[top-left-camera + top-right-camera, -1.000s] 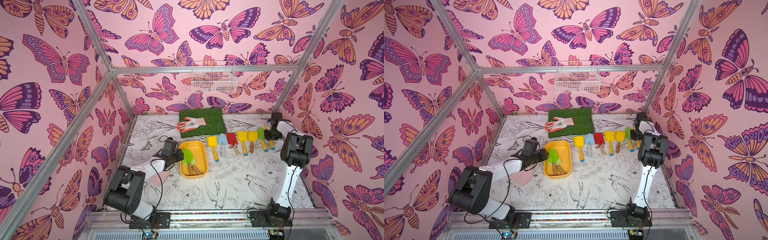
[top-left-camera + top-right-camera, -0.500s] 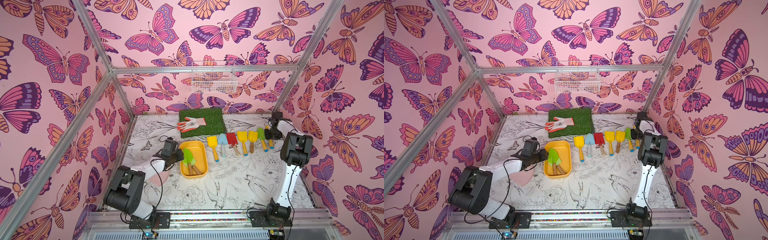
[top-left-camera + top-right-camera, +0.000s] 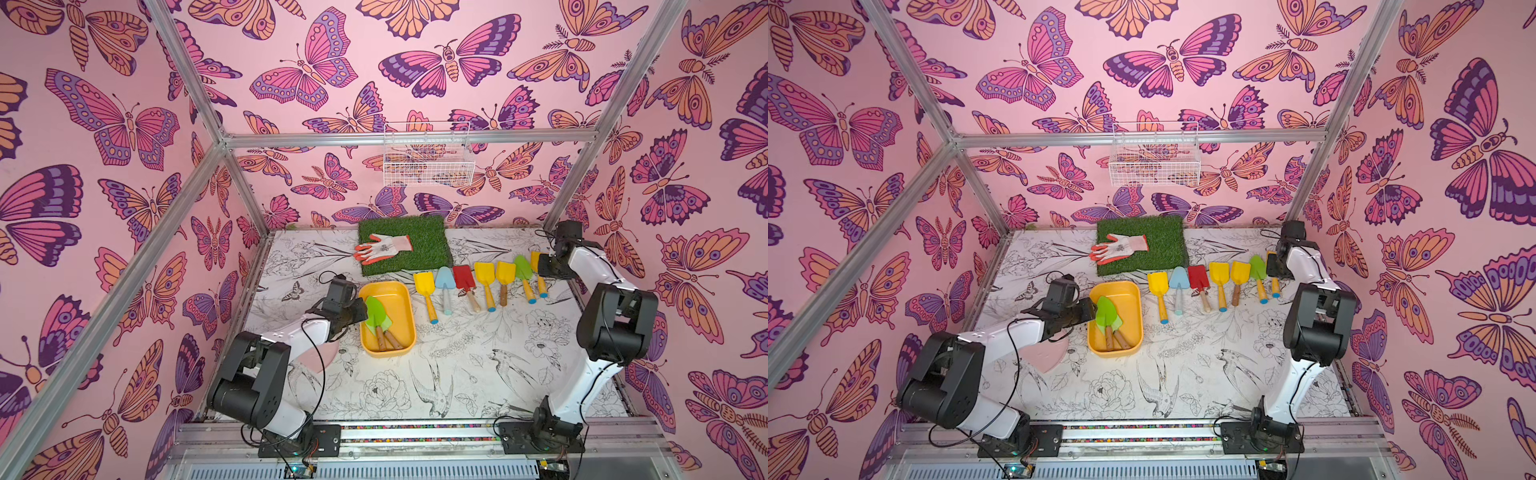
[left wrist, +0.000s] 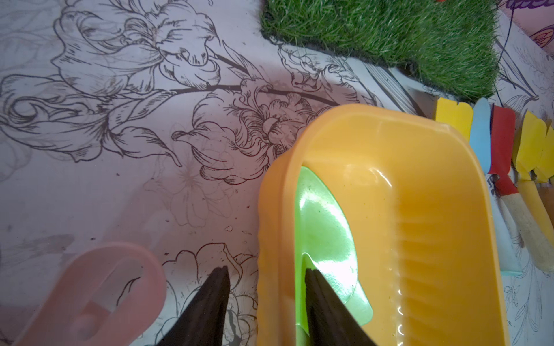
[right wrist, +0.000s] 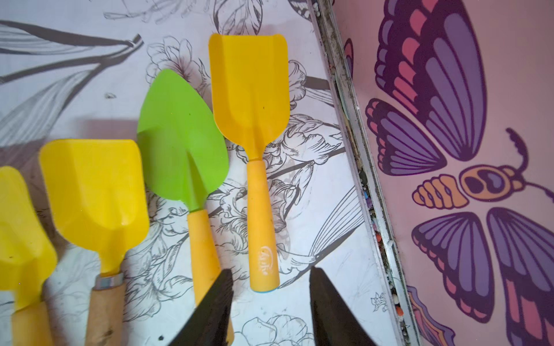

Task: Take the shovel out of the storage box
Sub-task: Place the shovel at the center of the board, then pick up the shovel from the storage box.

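Left gripper (image 4: 265, 269) at 9 o'clock: fingers parted astride the storage box (image 3: 397, 301) wall, nothing clamped. The green shovel (image 3: 377, 316) sits inside, blade against that wall. Further back at 2 o'clock, the right gripper (image 5: 271, 271) hangs open, let go, over a yellow shovel (image 5: 248, 90) lying on the table.

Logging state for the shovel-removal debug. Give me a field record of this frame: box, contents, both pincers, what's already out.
box: shallow yellow plastic storage box, flat on the flower-print table
contents: two green-bladed shovels with wooden handles, overlapping
left pincer: straddles the box's wall, one finger inside over a green blade; grip unclear
right pincer: open, empty, by the handle end of the yellow plastic shovel at the row's end
out of box: row of seven toy shovels
task: not done
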Available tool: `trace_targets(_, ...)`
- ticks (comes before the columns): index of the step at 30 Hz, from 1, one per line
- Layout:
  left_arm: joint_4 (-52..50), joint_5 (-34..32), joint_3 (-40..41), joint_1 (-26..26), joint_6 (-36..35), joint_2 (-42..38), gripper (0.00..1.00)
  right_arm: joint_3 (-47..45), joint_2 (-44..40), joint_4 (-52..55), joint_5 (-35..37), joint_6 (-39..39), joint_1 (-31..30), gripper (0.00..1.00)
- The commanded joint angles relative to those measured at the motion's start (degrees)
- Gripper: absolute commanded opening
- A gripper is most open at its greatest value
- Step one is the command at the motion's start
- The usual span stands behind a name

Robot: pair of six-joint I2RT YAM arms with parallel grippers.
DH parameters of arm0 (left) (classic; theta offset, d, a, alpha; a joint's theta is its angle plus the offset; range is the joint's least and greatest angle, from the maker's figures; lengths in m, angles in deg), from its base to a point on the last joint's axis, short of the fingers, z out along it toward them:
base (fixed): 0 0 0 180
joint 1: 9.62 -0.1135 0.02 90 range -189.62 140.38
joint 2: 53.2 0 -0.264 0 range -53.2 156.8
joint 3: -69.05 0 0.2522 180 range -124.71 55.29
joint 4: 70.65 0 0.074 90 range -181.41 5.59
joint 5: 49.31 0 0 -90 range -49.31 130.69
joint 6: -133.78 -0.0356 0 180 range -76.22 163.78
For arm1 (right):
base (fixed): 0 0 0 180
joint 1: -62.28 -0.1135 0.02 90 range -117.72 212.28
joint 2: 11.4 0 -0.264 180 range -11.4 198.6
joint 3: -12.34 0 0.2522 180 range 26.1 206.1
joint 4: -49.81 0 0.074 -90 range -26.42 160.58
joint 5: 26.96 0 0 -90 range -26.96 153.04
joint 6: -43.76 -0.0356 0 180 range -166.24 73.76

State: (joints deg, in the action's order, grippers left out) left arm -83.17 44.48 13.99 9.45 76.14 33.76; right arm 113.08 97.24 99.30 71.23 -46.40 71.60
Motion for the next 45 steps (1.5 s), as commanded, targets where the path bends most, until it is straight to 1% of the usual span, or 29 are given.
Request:
trace_targets(1, -0.7, -0.9, 0.8, -0.3, -0.7, -0.6, 0.48, -2.2, -2.0, 0.8, -4.9, -5.4, -1.8, 0.45)
trace_targets(5, -0.6, -1.1, 0.8, -0.3, -0.7, -0.6, 0.47, -4.7, -4.6, 0.6, -7.6, -8.5, -4.2, 0.42)
trace_targets(7, -0.7, -1.6, 1.0, -0.3, -1.0, -0.5, 0.47, -6.2, -6.1, 0.1, -8.5, -10.3, -6.2, 0.4)
trace_targets(10, -0.6, -1.6, 0.9, -0.3, -0.9, -0.4, 0.47, -8.6, -8.6, -1.3, -11.7, -12.7, -9.6, 0.39)
trace_targets(13, -0.6, -1.2, 1.0, -0.3, -0.9, -0.7, 0.47, -10.6, -10.7, -1.4, -12.1, -14.1, -14.3, 0.38)
trace_targets(20, -0.6, -0.7, 0.9, -0.2, -0.5, -0.2, 0.47, -16.3, -14.9, -5.6, -17.5, -18.6, -25.0, 0.38)
trace_targets(27, -0.4, -1.4, 0.6, 0.4, -0.7, 0.6, 0.47, -18.4, -16.3, -7.2, -15.0, -19.6, -36.0, 0.38)
trace_targets(30, -0.4, -1.9, 0.7, 0.5, -1.0, 0.3, 0.47, -19.3, -16.2, -8.6, -16.1, -21.1, -38.8, 0.38)
trace_targets(35, -0.4, -2.9, 1.0, 0.6, -1.4, -0.4, 0.47, -20.0, -16.0, -10.8, -15.1, -22.5, -44.0, 0.36)
trace_targets(37, -0.4, -3.0, 1.0, 0.6, -1.4, -0.3, 0.47, -19.0, -15.3, -10.1, -14.7, -22.6, -46.7, 0.4)
trace_targets(39, -0.4, -2.9, 1.0, 0.7, -1.5, -0.5, 0.47, -17.5, -15.0, -8.9, -11.6, -22.7, -50.0, 0.41)
trace_targets(42, -0.4, -3.5, 1.1, 0.9, -1.6, -0.8, 0.47, -16.9, -14.6, -10.3, -13.3, -24.8, -53.3, 0.4)
trace_targets(45, -0.4, -3.8, 1.2, 1.0, -1.8, -0.9, 0.47, -16.9, -13.3, -13.7, -16.9, -30.0, -54.4, 0.37)
